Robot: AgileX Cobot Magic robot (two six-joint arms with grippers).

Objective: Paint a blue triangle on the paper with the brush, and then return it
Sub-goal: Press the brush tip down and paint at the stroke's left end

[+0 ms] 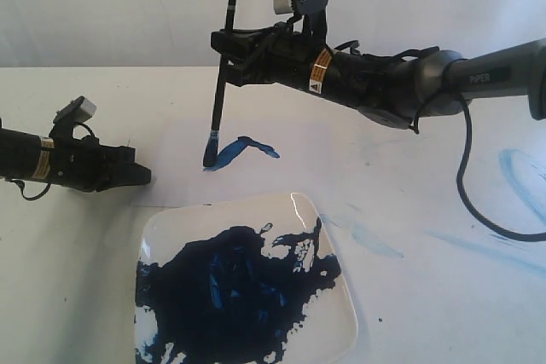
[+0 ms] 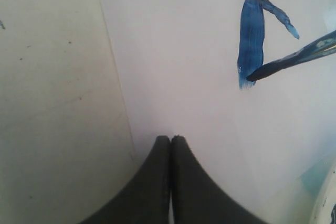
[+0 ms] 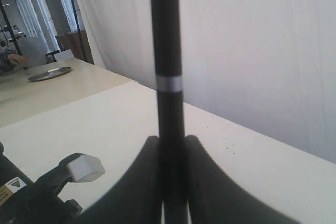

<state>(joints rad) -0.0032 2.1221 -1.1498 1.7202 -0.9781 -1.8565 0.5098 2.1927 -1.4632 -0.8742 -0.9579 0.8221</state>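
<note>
As the exterior view showed, the right end effector (image 1: 223, 47) gripped the brush (image 1: 220, 83) near upright, with its bristles at one end of the unfinished blue triangle (image 1: 247, 149). Left wrist view: left end effector (image 2: 171, 139) was shut and empty over the paper (image 2: 178, 51); two strokes were down, the third side open. Right wrist view: the handle sat clamped between the jaws. Judged best: light pressure and one steady drag to close the gap.

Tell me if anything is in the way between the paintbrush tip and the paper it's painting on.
Nothing visible is. The black-handled paintbrush, held upright in the right gripper, has its blue bristles at the pale paper sheet beside two blue strokes. The glossy white plate of paint lies apart.
</note>
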